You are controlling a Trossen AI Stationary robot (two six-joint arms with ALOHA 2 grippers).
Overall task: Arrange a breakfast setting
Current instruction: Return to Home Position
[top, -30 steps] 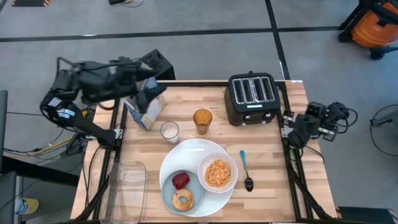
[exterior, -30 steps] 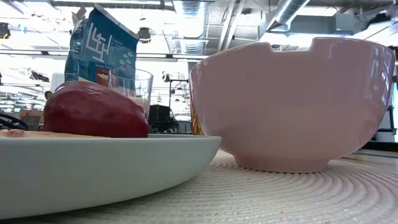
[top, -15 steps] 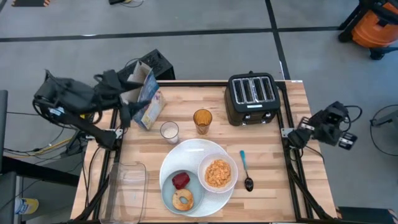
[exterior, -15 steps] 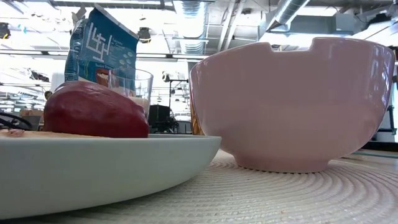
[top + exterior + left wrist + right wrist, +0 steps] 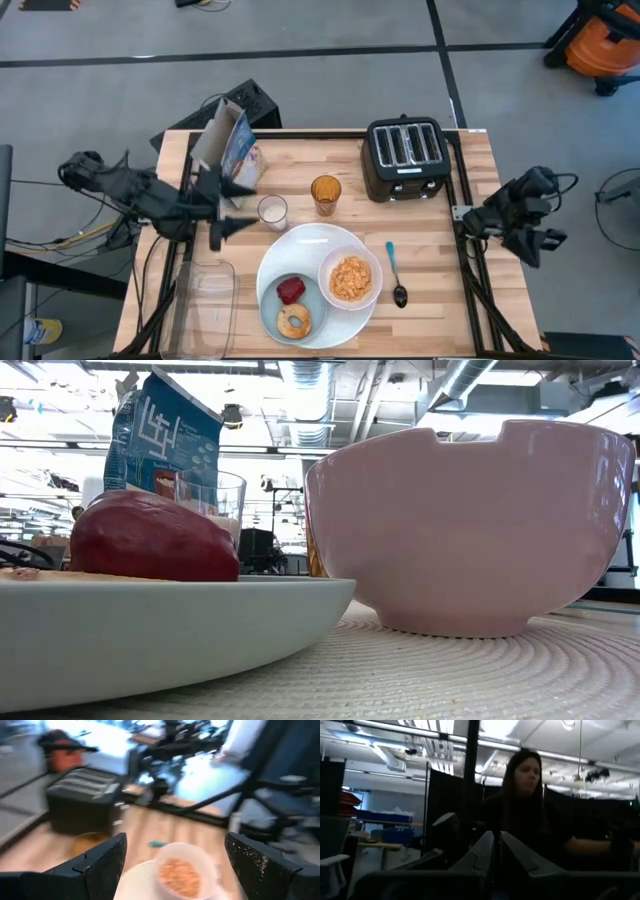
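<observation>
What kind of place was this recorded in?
Probably a robotics lab or workshop: the light wooden table stands on a bare grey floor, with exposed ceiling ducts overhead and an orange shop vacuum nearby.

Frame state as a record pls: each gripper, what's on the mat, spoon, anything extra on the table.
left gripper: open, empty, over the table's left side between cereal box and clear tub
right gripper: slightly open, empty, off the table's right edge
blue plate: on white placemat, holds apple and bagel
bowl: on placemat, holds cereal flakes
spoon: on bare table right of placemat, not touching it
extras: toaster, milk glass, amber glass
</observation>
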